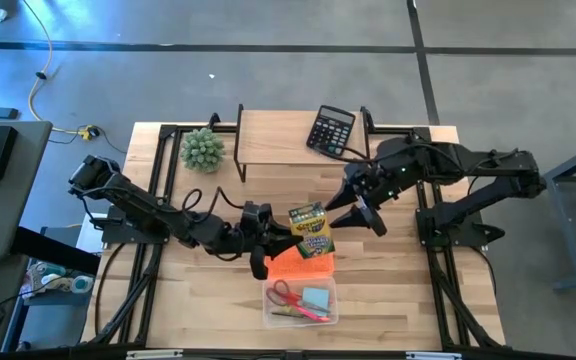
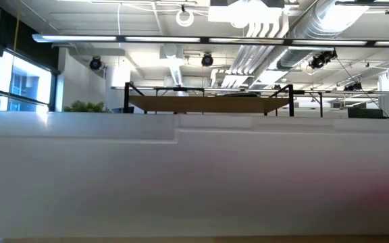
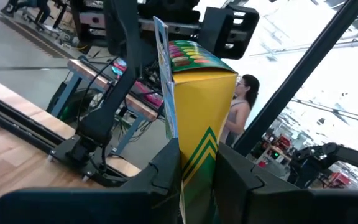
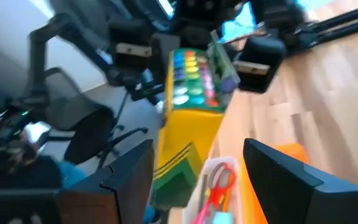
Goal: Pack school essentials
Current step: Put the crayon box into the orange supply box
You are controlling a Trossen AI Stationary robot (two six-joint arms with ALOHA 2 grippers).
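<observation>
Gripping crayon box [image 1: 310, 230], left jaws [image 1: 280, 240]

The left end effector [image 3: 197, 180] has its two dark fingers [image 3: 166, 171] clamped on the lower part of a yellow crayon box [image 3: 201, 106], which stands upright with green chevrons on its side and its lid flap raised. Beyond it the right arm [image 3: 123, 68] rises from its base on the wooden table [image 3: 11, 137]. A person [image 3: 241, 106] stands in the room behind.
</observation>
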